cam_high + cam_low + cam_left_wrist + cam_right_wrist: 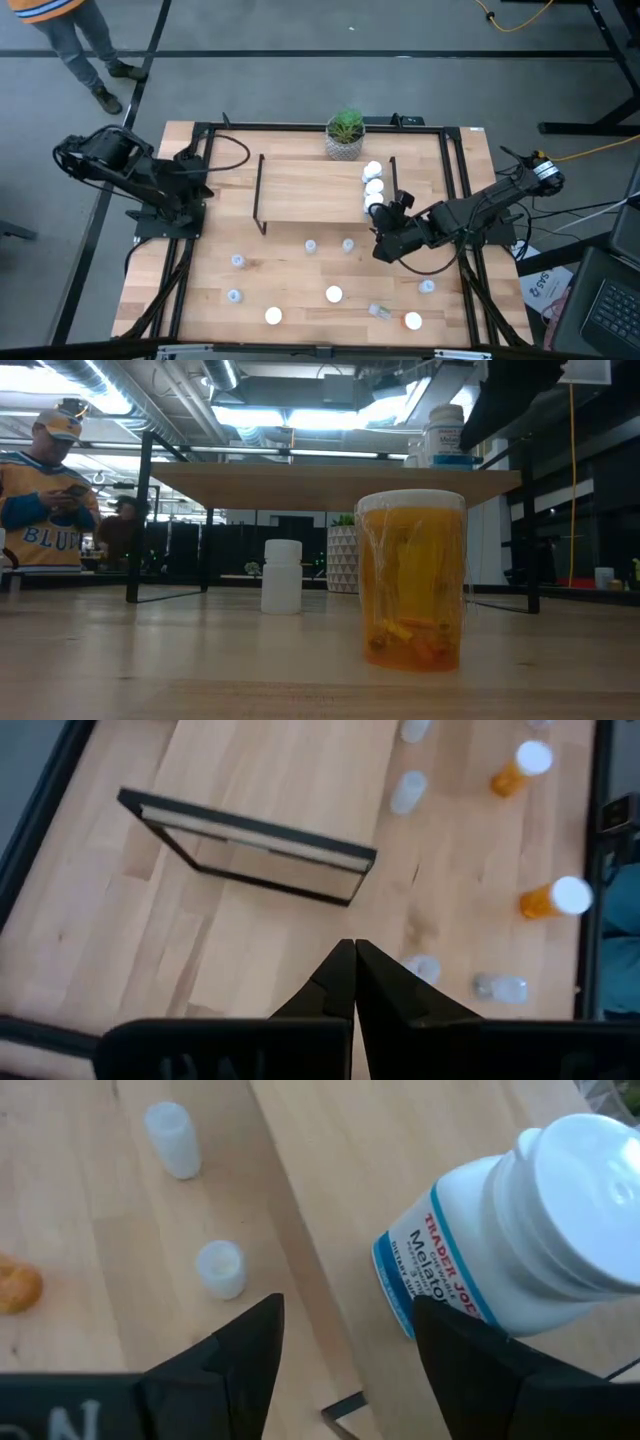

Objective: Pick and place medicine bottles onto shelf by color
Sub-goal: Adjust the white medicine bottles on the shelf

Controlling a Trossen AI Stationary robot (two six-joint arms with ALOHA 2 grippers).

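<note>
the right gripper (378,215) hangs at the shelf's (310,188) right end with its fingers (245,1350) spread and nothing between them. just beyond them a white bottle (520,1240) stands on the shelf, in a row of white bottles (373,182). clear bottles (172,1140) sit on the table (290,300) below. the left gripper (354,960) is clenched shut, empty, well off to the shelf's left.

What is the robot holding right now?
Nothing. The right hand is open beside a white bottle on the shelf. The left hand is shut and empty.
</note>
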